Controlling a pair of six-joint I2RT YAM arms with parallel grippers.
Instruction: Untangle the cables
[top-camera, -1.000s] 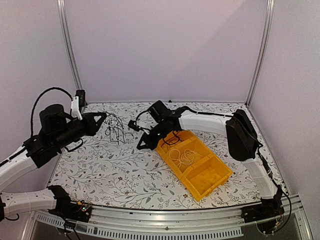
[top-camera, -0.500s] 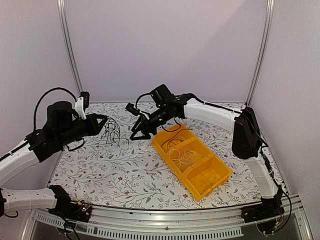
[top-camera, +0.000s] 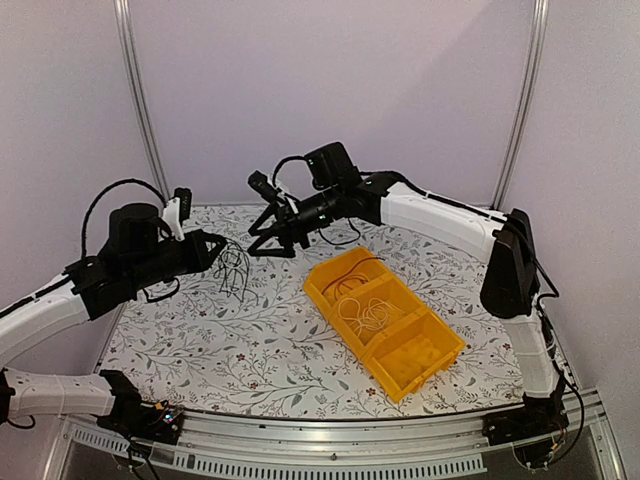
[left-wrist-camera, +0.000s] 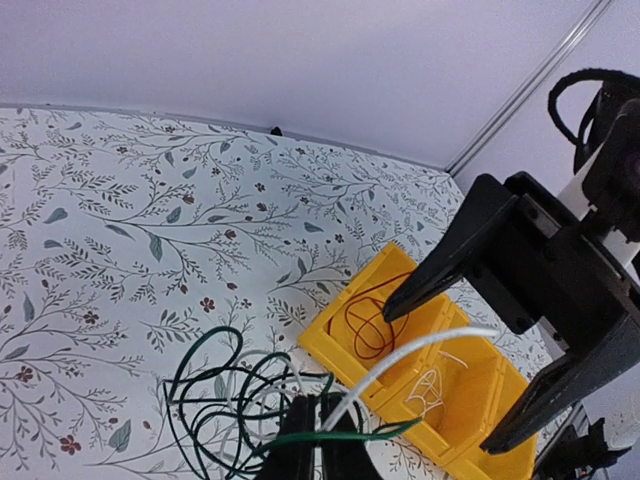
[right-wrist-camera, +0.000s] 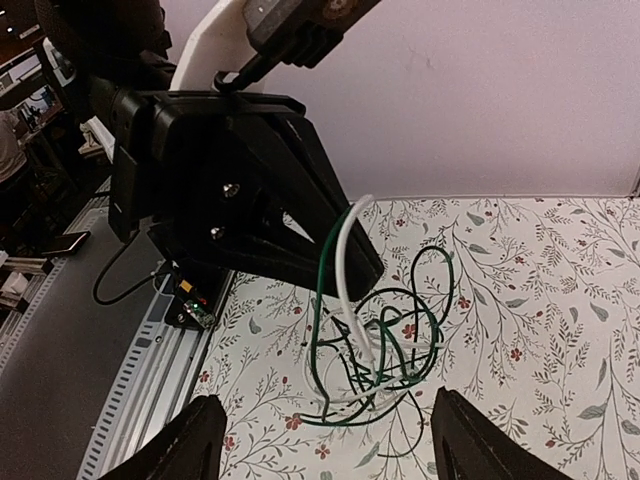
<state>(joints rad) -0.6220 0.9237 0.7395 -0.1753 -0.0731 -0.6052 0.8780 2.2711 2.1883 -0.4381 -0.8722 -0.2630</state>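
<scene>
A tangle of dark green and white cables hangs from my left gripper, just above the table. In the left wrist view the left gripper is shut on a green and a white strand, with the loops spread to its left. My right gripper hovers just right of the tangle, open and holding nothing. In the right wrist view the bundle hangs ahead of the wide-apart right gripper. A reddish-brown cable and a white cable lie in separate compartments of the yellow bin.
The yellow bin has three compartments and lies diagonally right of centre on the floral table. Its near-right compartment holds nothing. Metal frame posts stand at the back corners, and a rail runs along the near edge.
My right gripper has opened and swung up and left, from the bin's far end to beside the tangle. My left gripper has shifted slightly right with the bundle.
</scene>
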